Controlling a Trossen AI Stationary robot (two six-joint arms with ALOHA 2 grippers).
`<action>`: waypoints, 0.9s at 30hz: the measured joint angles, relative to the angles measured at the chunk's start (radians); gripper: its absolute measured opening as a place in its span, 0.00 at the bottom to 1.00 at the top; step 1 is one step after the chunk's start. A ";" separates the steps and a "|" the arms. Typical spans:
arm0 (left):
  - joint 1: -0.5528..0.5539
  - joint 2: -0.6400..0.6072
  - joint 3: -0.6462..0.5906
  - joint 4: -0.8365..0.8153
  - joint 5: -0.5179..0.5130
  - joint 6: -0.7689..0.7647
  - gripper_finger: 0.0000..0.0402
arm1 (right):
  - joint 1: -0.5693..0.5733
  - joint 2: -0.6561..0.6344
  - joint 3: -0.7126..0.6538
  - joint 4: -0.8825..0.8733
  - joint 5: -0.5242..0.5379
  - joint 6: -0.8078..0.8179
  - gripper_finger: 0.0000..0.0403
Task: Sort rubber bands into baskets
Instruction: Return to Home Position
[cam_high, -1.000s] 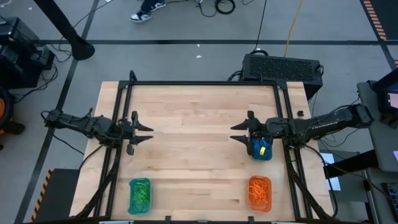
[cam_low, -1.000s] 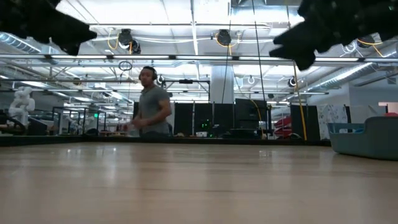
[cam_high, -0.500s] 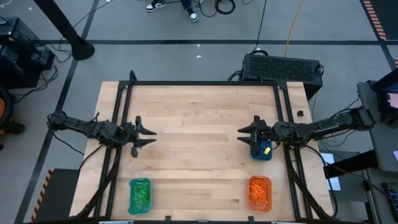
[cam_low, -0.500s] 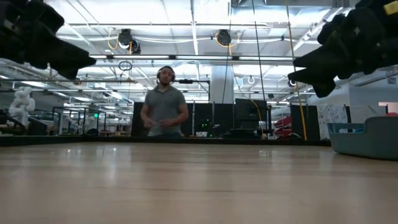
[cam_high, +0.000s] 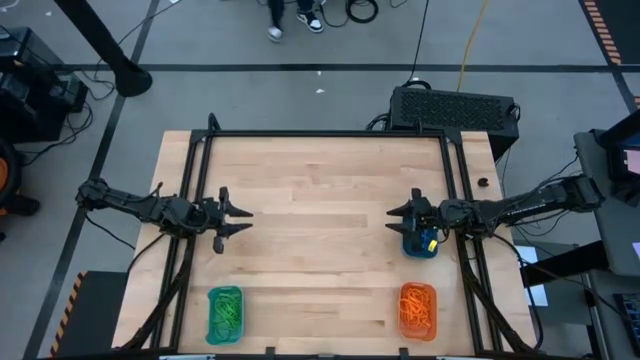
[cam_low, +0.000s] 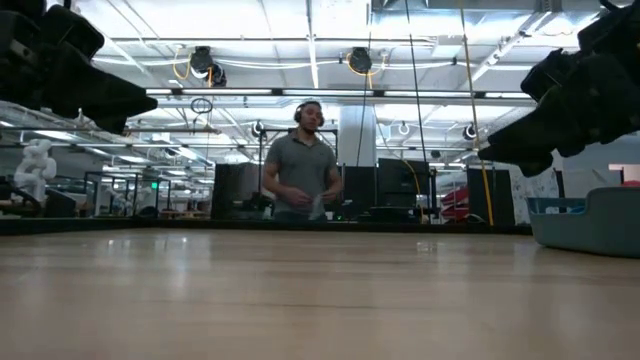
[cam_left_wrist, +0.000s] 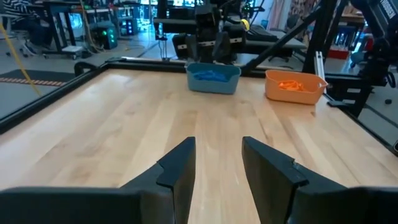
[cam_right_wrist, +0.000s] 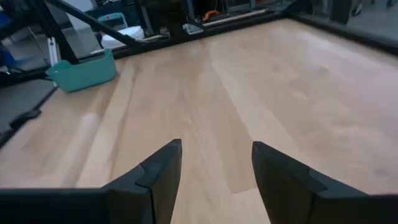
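**Sorting appears complete; no loose bands show on the bench (cam_high: 320, 180).**

- **Hazard:** the right claw (cam_high: 393, 218) hangs just beside the blue basket (cam_high: 425, 250) at 3 o'clock, with its wrist above it. A dip on the way home could clip the wall and spill the blue rubber bands (cam_left_wrist: 210, 75).
- **Bands:** green rubber bands (cam_high: 225, 312) fill the teal basket (cam_high: 209, 315) at 7 o'clock. Orange rubber bands (cam_high: 417, 308) fill the orange basket (cam_high: 402, 312) at 5 o'clock.
- **Claws:** the right claw and the left claw (cam_high: 243, 220), at 9 o'clock, both stand moderately apart, holding and touching nothing.

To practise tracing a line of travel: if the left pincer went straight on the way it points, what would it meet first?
Probably the right pincer, hanging just above the blue basket across the table; heights are unclear, so possibly the basket.
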 joint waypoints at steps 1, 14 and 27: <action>0.000 0.000 0.000 0.000 -0.001 0.000 0.34 | -0.006 -0.008 0.000 -0.006 0.001 -0.019 0.46; 0.000 0.000 0.000 -0.003 -0.003 -0.003 0.34 | -0.050 -0.111 0.001 -0.187 -0.018 -0.102 0.46; 0.000 0.000 0.000 -0.004 -0.003 -0.004 0.34 | -0.050 -0.111 0.001 -0.186 -0.008 -0.079 0.46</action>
